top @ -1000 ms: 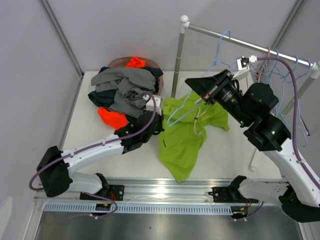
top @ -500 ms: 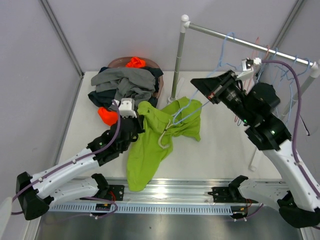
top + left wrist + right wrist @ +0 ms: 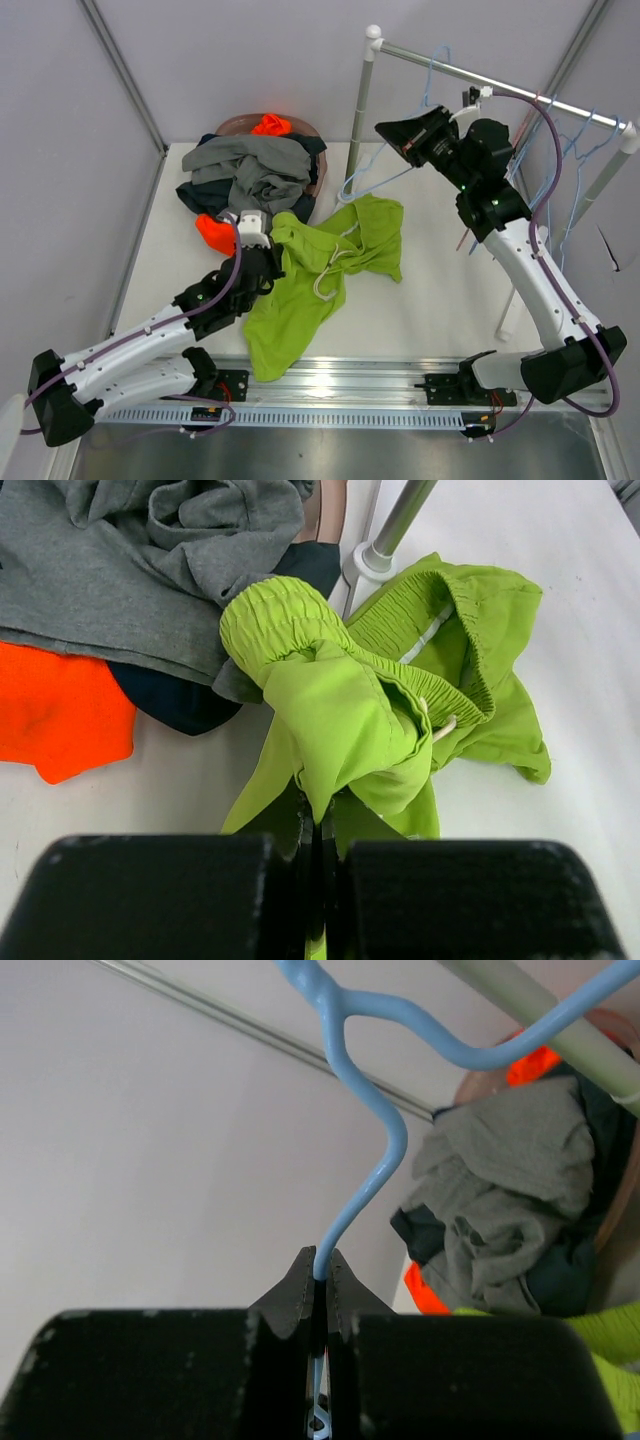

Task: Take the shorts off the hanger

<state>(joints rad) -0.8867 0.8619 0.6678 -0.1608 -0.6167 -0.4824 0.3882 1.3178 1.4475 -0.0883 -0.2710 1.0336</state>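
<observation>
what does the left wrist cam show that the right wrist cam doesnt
Only the left wrist view shows the left fingers pinching the bunched lime green shorts, and their white drawstring. Only the right wrist view shows the right fingers shut on a bare blue hanger. Both show the grey shorts, the orange shorts and dark navy fabric; the right wrist view catches just a lime green edge.

Left fingers (image 3: 288, 825) pinched together low; right fingers (image 3: 296, 1288) clamped, arm raised.
</observation>
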